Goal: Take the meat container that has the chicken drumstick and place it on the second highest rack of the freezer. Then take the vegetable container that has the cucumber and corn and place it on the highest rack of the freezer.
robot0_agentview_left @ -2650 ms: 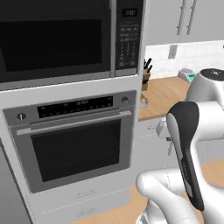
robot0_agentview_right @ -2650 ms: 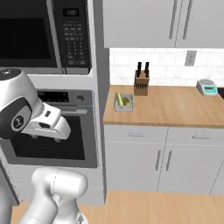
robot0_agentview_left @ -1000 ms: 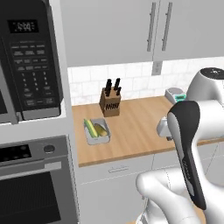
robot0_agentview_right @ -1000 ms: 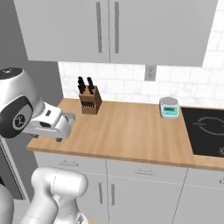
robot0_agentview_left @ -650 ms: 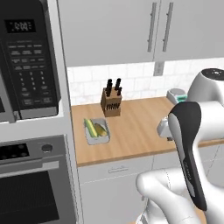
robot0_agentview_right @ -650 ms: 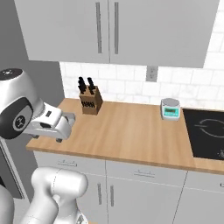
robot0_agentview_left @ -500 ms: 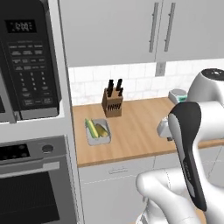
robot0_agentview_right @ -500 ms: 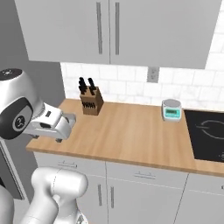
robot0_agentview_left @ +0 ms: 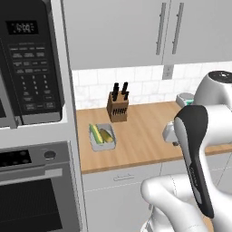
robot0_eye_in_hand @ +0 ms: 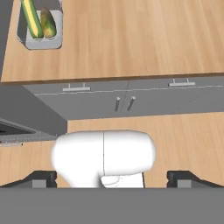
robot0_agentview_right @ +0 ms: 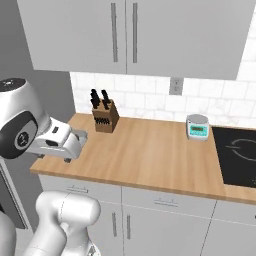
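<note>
Wooden countertop (robot0_agentview_left: 145,136) runs before you, a knife block (robot0_agentview_left: 118,107) at its far side by the tiled wall. Your vegetable container (robot0_agentview_left: 102,137) with the cucumber and corn (robot0_agentview_left: 101,134) sits near the counter's left end, beside the microwave (robot0_agentview_left: 28,68) column. Your gripper (robot0_eye_in_hand: 112,177) hangs released, fingertips wide apart, over the floor.

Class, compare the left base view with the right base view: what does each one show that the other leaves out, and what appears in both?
Left base view alone: the microwave, the wall oven, and the grey container with cucumber and corn.
Right base view alone: the black cooktop.
Both: the wooden counter, the knife block, the small kitchen scale and the wall cabinets.
</note>
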